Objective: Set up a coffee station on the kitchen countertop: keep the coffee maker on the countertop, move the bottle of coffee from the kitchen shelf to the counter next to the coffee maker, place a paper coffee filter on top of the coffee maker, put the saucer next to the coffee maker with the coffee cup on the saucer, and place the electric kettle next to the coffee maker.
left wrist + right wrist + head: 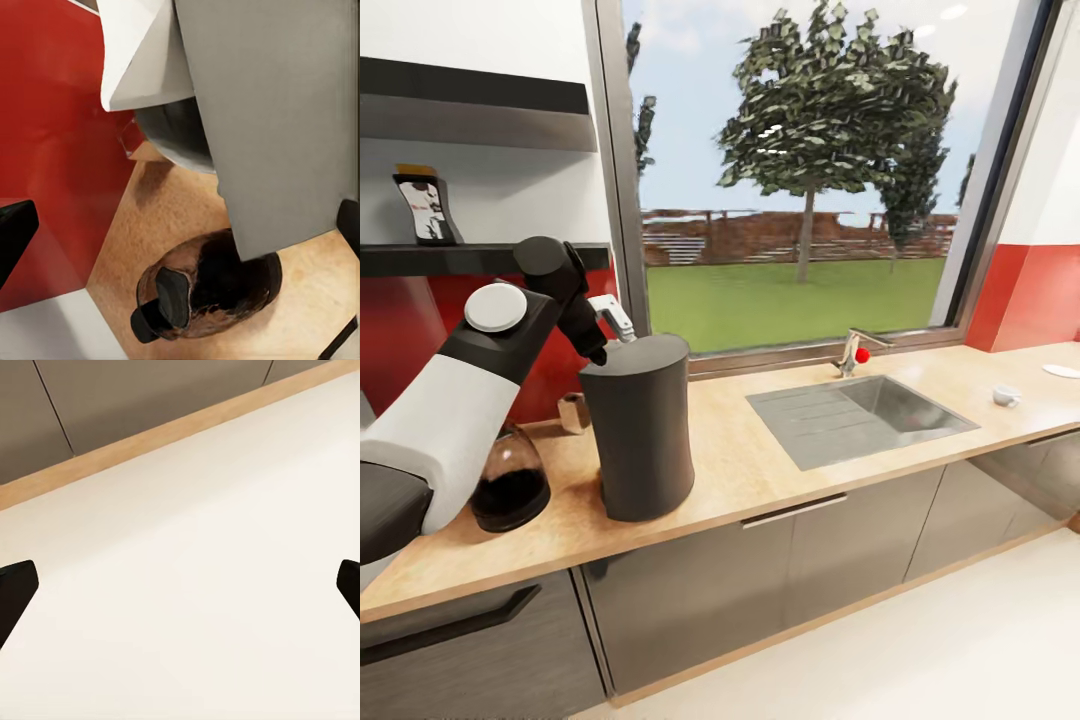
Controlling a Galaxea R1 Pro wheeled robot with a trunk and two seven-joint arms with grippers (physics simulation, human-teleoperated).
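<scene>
The dark grey coffee maker (pixel 636 430) stands upright on the wooden countertop (pixel 760 470). Just left of it is the glass electric kettle (pixel 510 482), dark in its lower part and partly behind my left arm. My left gripper (pixel 181 229) is open behind the coffee maker's top, its fingertips (pixel 15 234) wide apart, with the coffee maker's grey wall (pixel 277 112) and the kettle in front of it. The coffee bottle (pixel 426 206) stands on the dark shelf. Far right on the counter are the white cup (pixel 1005 395) and the saucer (pixel 1062 370). My right gripper (pixel 180 585) hangs open over the floor.
A steel sink (pixel 860 415) with a tap (pixel 850 352) is set in the counter's middle. A small tan cup-shaped thing (pixel 573 412) stands by the red wall behind the kettle and the coffee maker. Grey cabinets (pixel 760 580) run below, and pale floor (pixel 960 650) lies in front.
</scene>
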